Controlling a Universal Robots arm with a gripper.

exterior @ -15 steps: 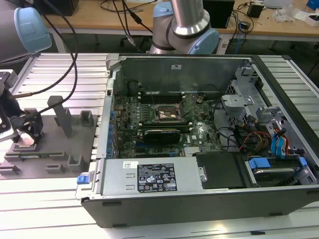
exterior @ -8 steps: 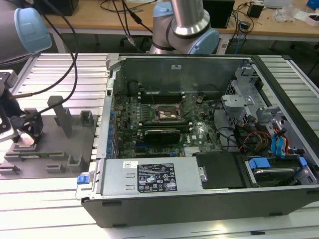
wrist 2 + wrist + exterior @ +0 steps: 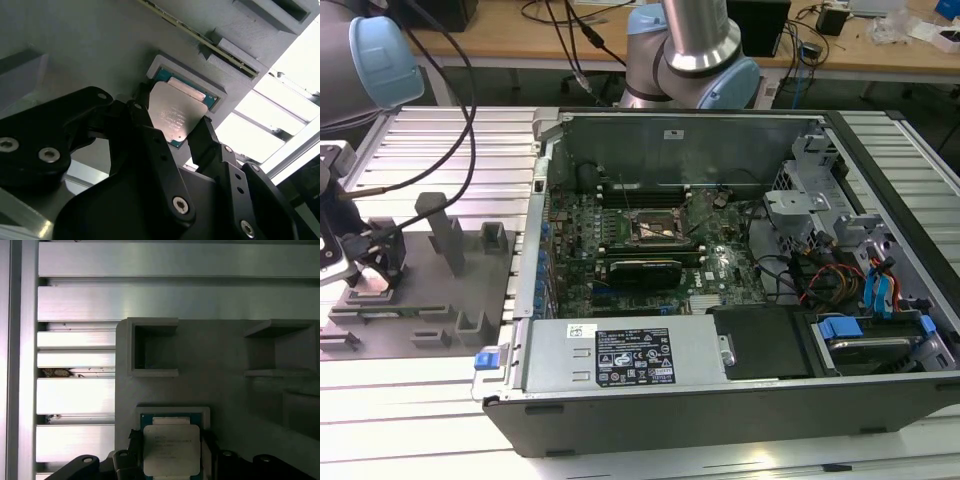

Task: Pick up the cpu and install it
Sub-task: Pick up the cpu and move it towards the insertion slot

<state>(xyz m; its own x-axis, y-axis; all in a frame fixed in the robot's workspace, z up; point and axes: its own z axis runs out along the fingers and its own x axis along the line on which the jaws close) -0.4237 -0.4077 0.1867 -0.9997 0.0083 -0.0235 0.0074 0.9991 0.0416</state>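
you're in the pick-up step, your black two-fingered gripper (image 3: 175, 120) clamped on opposite edges of the small flat square silvery-topped cpu (image 3: 175, 112), at its green-rimmed pocket (image 3: 145, 418) in the grey plastic fixture tray (image 3: 470, 270) on the exterior view's left, which calls for a level hold.

Behind the open computer case (image 3: 720, 415) a light wooden bench (image 3: 490, 40) runs across the room, with black cables (image 3: 565, 18) lying on it. Under the case and on both its sides is a ribbed metal table (image 3: 500, 140), and its silver slats shine with bright reflected light.
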